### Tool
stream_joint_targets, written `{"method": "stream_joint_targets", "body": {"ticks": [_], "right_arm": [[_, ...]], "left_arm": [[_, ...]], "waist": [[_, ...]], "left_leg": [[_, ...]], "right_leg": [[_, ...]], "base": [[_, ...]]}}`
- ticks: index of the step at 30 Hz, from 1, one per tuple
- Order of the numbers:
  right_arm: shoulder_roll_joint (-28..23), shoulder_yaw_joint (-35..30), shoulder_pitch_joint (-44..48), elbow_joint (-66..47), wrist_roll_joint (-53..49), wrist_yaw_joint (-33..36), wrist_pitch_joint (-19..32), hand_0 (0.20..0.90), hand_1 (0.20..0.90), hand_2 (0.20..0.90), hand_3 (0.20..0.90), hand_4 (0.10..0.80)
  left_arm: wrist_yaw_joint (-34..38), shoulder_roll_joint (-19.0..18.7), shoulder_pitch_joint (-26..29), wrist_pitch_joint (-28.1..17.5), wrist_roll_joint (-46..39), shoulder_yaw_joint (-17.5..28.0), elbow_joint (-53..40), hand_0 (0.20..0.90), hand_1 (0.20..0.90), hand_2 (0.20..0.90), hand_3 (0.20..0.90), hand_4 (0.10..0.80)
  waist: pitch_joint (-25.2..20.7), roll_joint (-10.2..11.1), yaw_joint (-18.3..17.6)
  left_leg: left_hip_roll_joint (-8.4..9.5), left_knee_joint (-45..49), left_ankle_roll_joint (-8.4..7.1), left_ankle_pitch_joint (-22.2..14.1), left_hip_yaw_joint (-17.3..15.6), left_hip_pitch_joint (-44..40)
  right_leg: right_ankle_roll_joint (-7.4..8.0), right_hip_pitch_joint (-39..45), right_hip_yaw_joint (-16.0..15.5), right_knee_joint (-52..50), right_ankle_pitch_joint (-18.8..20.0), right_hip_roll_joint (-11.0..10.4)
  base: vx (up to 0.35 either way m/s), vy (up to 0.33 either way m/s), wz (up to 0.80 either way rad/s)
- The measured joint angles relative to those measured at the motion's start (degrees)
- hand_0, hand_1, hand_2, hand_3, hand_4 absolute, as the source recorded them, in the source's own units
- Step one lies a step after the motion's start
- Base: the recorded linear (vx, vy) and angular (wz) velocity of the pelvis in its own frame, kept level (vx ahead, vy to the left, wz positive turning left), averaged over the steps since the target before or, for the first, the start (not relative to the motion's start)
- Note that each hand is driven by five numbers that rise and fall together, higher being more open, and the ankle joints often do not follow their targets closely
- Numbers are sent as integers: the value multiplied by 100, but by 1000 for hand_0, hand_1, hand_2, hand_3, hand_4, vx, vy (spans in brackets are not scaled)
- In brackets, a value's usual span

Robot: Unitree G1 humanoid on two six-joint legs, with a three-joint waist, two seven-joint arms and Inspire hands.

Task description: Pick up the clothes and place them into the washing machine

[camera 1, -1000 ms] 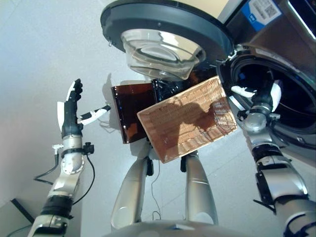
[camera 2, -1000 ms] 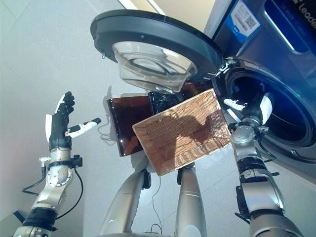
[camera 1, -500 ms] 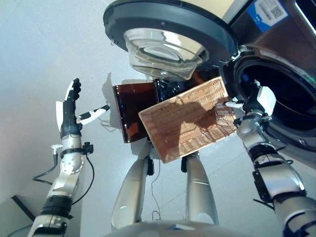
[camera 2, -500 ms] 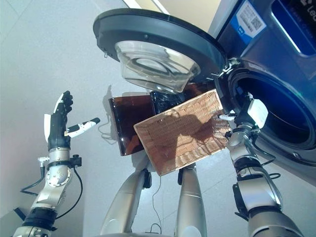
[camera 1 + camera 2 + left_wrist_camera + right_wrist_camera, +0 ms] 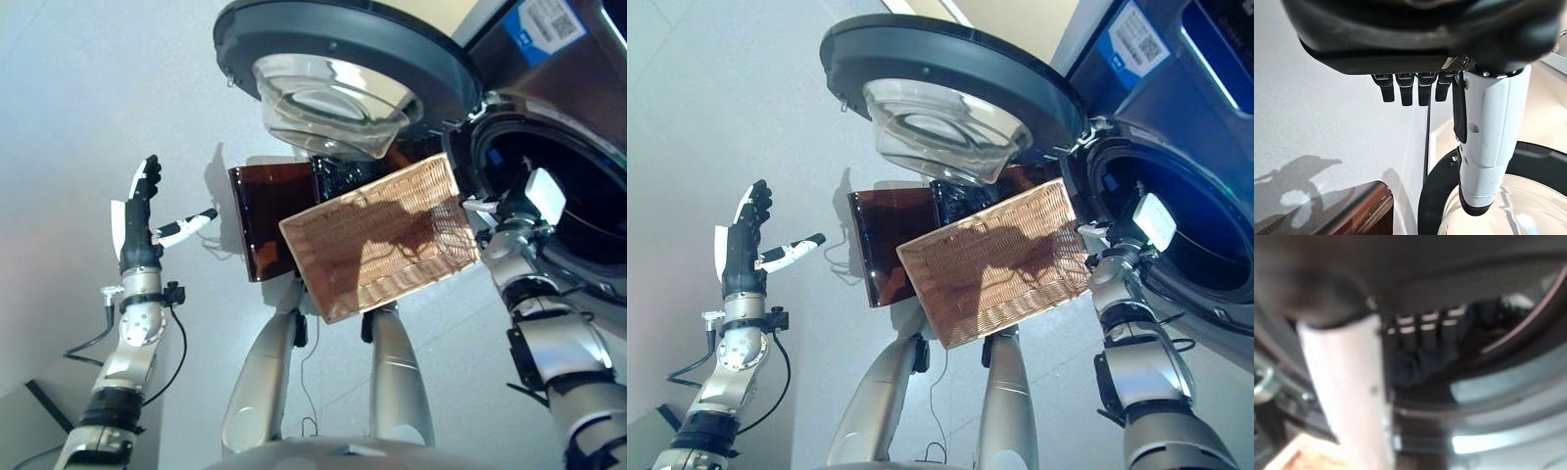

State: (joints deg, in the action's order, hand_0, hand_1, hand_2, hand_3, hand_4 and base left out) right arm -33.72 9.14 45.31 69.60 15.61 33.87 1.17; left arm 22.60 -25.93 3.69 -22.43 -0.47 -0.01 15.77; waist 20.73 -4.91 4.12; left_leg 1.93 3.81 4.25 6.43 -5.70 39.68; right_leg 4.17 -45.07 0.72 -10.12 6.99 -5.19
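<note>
hovering right hand (image 5: 534, 201) at washing machine (image 5: 568, 186)

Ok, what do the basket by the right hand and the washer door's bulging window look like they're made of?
The basket looks like woven wicker or rattan, matte tan: fine parallel ribs cover its face. The door window looks like clear glass or hard plastic, glossy: you see through it and it carries bright reflections. Its surrounding door ring seems dark, smooth plastic.

Your robot faces the washing machine (image 5: 578, 59) at right, its door (image 5: 333, 49) swung out to the left above the wicker basket (image 5: 382, 240). A brown panel (image 5: 265, 220) lies behind the basket. Right hand (image 5: 529, 201) sits at the drum's mouth (image 5: 578, 186); left hand (image 5: 142, 211) is raised far left.
</note>
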Motion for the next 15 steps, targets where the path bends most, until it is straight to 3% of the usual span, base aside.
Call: {"method": "stream_joint_targets", "body": {"ticks": [15], "right_arm": [[-253,-25,191,-100,-44,128,14,900,900,900,900,800]], "left_arm": [[-12,-204,0,-4,-2,0,-18,900,900,900,900,800]], "waist": [[1,-3,57]], "left_leg": [[-2,12,23,19,-7,182]], "right_leg": [[-8,-176,0,-13,-5,3]], "base": [[-1,-5,1]]}}
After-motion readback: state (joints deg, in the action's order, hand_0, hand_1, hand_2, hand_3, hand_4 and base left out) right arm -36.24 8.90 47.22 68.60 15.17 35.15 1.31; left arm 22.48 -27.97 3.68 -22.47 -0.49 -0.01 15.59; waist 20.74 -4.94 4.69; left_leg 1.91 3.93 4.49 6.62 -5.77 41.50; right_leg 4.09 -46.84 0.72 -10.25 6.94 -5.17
